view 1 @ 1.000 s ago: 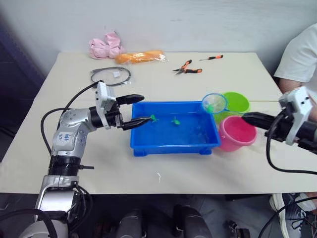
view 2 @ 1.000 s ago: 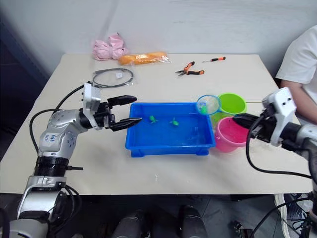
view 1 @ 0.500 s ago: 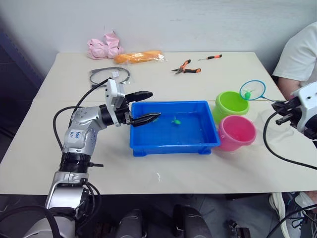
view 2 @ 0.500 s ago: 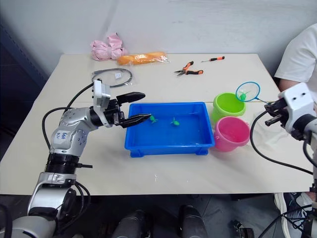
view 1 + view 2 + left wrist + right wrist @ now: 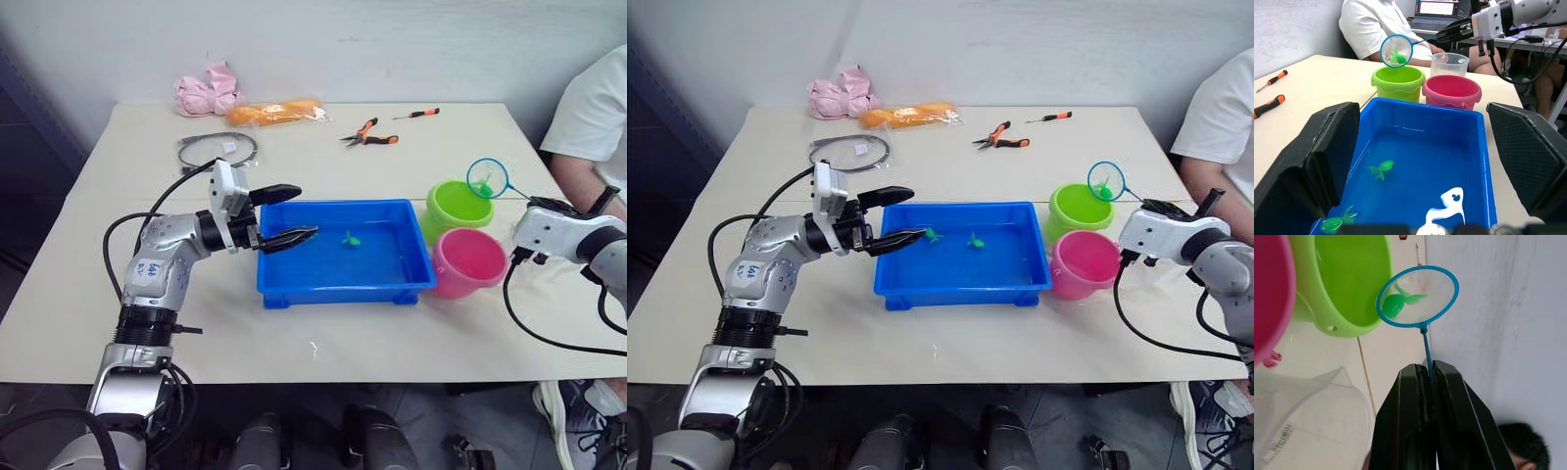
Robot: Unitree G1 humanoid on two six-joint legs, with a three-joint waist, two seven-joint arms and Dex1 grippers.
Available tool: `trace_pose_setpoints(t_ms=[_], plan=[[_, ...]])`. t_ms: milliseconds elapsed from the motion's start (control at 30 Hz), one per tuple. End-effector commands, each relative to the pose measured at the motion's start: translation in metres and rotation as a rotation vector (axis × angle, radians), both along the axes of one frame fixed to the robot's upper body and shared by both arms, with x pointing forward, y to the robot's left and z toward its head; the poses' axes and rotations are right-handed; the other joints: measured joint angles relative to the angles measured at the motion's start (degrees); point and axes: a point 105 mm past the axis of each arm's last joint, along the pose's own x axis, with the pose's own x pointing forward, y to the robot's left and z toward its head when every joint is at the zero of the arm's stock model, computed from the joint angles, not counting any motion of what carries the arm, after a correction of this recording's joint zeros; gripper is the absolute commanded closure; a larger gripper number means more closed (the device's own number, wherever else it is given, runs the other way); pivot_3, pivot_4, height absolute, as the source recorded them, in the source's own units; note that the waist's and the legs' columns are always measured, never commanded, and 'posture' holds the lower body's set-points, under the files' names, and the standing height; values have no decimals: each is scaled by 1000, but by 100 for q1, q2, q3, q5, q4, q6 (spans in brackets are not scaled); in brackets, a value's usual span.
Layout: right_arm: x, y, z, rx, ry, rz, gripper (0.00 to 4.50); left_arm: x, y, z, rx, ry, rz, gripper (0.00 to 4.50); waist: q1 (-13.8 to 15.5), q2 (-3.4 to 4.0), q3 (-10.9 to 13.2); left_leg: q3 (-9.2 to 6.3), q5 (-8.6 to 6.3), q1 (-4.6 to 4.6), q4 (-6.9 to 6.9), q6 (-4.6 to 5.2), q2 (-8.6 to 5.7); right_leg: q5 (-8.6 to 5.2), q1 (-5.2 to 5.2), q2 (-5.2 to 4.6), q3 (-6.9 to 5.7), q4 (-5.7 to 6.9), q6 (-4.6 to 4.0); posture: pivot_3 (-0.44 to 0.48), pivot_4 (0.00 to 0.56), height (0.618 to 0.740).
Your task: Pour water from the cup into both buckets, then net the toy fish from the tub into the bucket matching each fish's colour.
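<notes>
My right gripper (image 5: pixel 1426 374), clamped on the net (image 5: pixel 1418 296) with a green fish (image 5: pixel 1393 303), hovers just beyond the green bucket (image 5: pixel 458 206); left gripper (image 5: pixel 289 213) wide.

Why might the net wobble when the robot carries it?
The net looks light and probably springy: its handle is thin, pinched by the right end effector at one end. The green fish inside seems tiny, so it should hardly sag.

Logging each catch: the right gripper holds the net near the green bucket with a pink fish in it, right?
Not quite. The fish in the net is green, not pink, as the right wrist view shows. The right gripper does hold it near the green bucket.
</notes>
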Motion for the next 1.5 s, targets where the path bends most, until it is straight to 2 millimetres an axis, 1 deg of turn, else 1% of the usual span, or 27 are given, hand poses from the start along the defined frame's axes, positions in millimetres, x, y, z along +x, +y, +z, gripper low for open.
trace_pose_setpoints(t_ms=[33,67,200,233,367,533,600,667,700,800,833,900,1000,1067,1100,1133,1200,1267,1300,1367,1400,1467,1500], plan=[[-1,0,9,-91,-55,9,4500,-5,0,8,-5,-46,-5,58,-1,0,0,0,1,0,0,-1,0,0,0,1,2,0,0,0,150,740],[-1,-2,3,-86,-22,-3,4500,-5,0,8,-4,-46,-6,58,-1,0,0,0,1,0,0,-2,2,0,0,1,3,1,0,0,150,740],[-2,14,16,-156,-85,66,4500,-5,-1,7,-10,-45,-3,58,-1,0,0,0,2,0,0,-4,2,0,-1,6,4,1,-1,0,150,740],[-3,16,18,-181,-103,78,4500,-6,-1,6,-12,-44,-1,58,-1,0,0,0,2,0,0,-4,3,0,0,6,4,1,0,0,150,740],[-5,17,26,-188,-142,79,4500,-6,0,4,-12,-42,2,58,7,0,0,0,2,0,0,-4,3,0,0,5,6,0,-1,0,150,740],[-6,15,17,-184,-114,61,4500,-6,1,3,-11,-43,4,58,10,0,0,-3,2,-1,0,-4,3,0,1,6,6,1,-1,0,150,740],[-7,18,13,-180,-96,69,4500,-5,1,3,-13,-43,6,58,3,0,0,-1,2,0,0,-4,2,0,1,6,5,1,-1,0,150,740],[-10,19,12,-161,-94,71,4500,-5,1,2,-11,-44,4,58,4,0,0,0,2,1,0,-4,2,0,1,7,5,1,-1,0,150,740],[-11,16,14,-155,-103,54,4500,-5,1,2,-9,-45,3,58,4,0,0,-1,2,2,0,-4,4,0,1,7,5,1,-1,0,150,740],[-16,21,7,-151,-81,80,4500,-5,2,1,-11,-42,9,58,13,0,0,-1,3,1,0,-5,4,0,1,9,4,1,-1,0,150,740],[-17,22,7,-140,-89,78,4500,-5,2,1,-10,-42,9,58,11,0,0,-1,3,1,1,-4,3,0,1,9,5,1,-1,0,150,740],[-15,11,18,-138,-136,26,4500,-5,2,0,-9,-37,8,58,6,0,0,0,3,1,1,-4,3,0,2,9,4,1,0,0,150,740],[-18,19,10,-162,-99,72,4500,-6,1,-1,-8,-33,3,58,5,0,0,0,3,4,2,-5,4,-1,1,10,5,0,-1,0,150,740],[-16,4,21,-150,-146,2,4500,-6,1,-2,-8,-34,2,58,5,0,0,0,3,4,1,-5,4,-1,1,10,6,0,-1,0,150,740],[-17,11,14,-162,-122,41,4500,-6,2,-1,-14,-32,6,58,9,0,0,1,3,4,2,-5,4,-1,1,10,5,0,-1,0,150,740],[-18,13,10,-157,-112,54,4500,-6,1,-2,-12,-33,5,58,12,0,0,1,3,4,2,-5,3,-1,1,9,5,1,-1,0,150,740],[-18,7,15,-140,-149,20,4500,-6,1,-2,-9,-36,4,58,10,0,0,0,3,3,2,-5,3,-1,2,10,6,1,-1,0,150,740],[-17,12,15,-137,-153,43,4500,-6,2,-1,-17,-35,11,58,5,0,0,1,3,4,2,-5,3,-1,2,9,6,1,-1,0,150,740],[-16,11,17,-104,-161,37,4500,-6,2,-1,-18,-35,13,58,4,0,0,1,3,4,2,-5,3,-1,1,10,6,1,-1,0,150,740],[-14,1,25,-80,-194,-9,4500,-6,3,-1,-16,-36,14,58,3,0,0,1,3,5,2,-5,4,-1,1,11,5,0,-1,0,150,740],[-13,6,21,-86,-177,17,4500,-6,3,-1,-19,-36,17,58,2,0,0,1,3,5,2,-5,4,-1,1,11,5,1,-1,0,150,740],[-17,27,3,-109,-110,117,4500,-5,3,-1,-18,-38,18,58,3,0,0,2,3,6,2,-5,4,-1,1,11,6,1,-1,0,150,740],[-17,25,5,-101,-123,107,4500,-5,3,0,-17,-40,18,58,8,0,0,1,3,6,1,-6,6,-1,2,11,6,1,-2,0,150,740]])
